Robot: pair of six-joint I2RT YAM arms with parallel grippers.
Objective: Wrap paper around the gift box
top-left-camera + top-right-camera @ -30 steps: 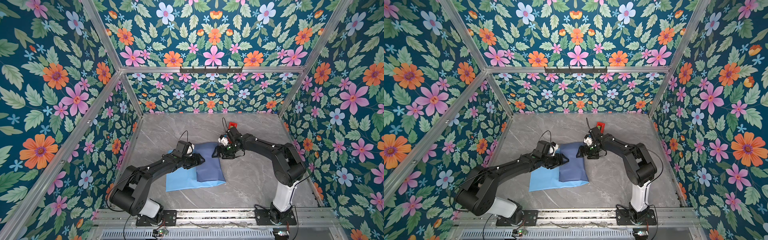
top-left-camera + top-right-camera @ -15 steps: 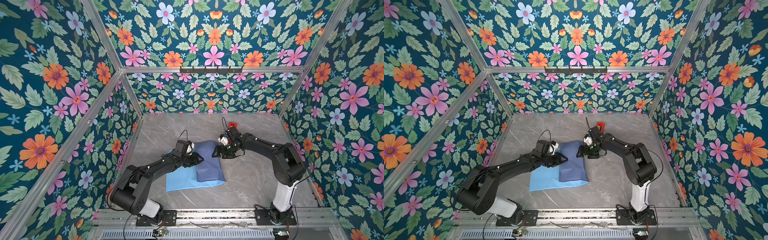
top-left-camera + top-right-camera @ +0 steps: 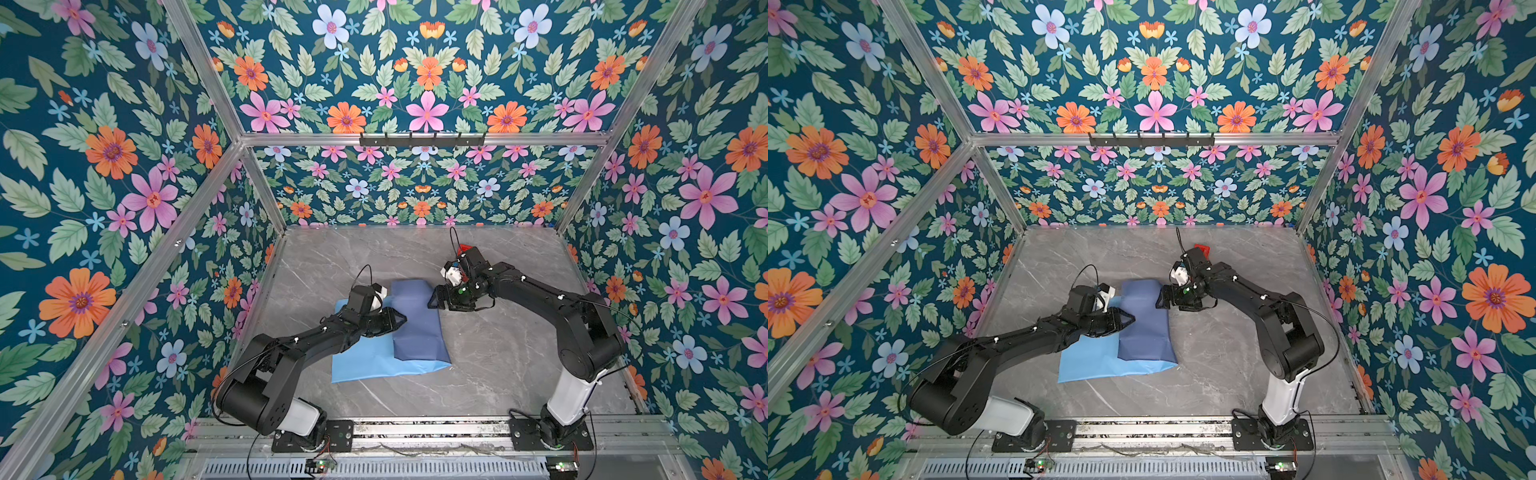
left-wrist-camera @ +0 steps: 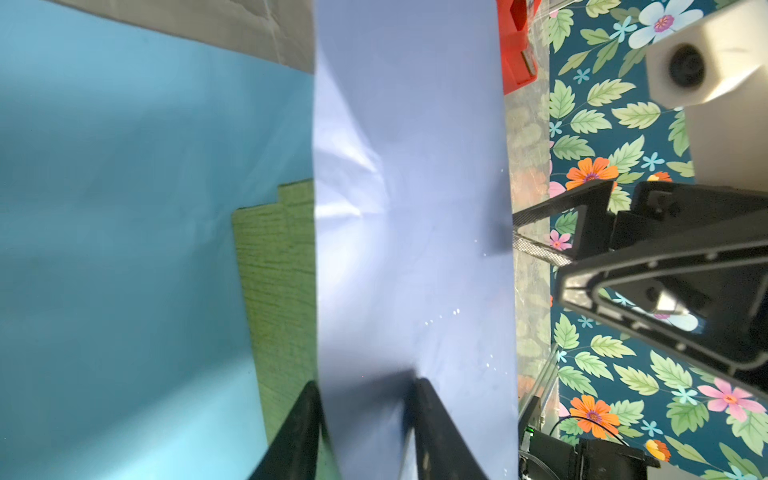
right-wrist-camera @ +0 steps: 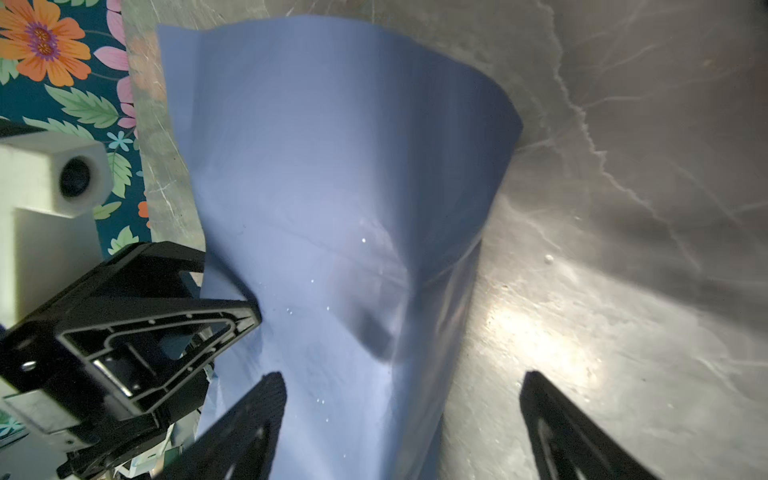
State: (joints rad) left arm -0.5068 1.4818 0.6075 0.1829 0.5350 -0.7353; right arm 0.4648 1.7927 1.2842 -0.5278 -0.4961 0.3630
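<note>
A room walled in dark teal floral print surrounds a grey marbled table that looks smooth and glossy. At centre frame lies the paper. It is a light blue sheet flat on the table, with its darker reverse folded over as a long flap draped across the box. Only a green strip of the box peeks out beside the flap's edge, seen from the left wrist.

The paper looks light, thin and springy. It would likely slide on this slick table and crease easily, so its free edge, pinched over the box, seems the best hold.

The left gripper, left of centre, is partly closed with that edge between its fingers; whether it actually pinches is unclear. The right gripper, just right of the flap, gapes wide and holds nothing.
</note>
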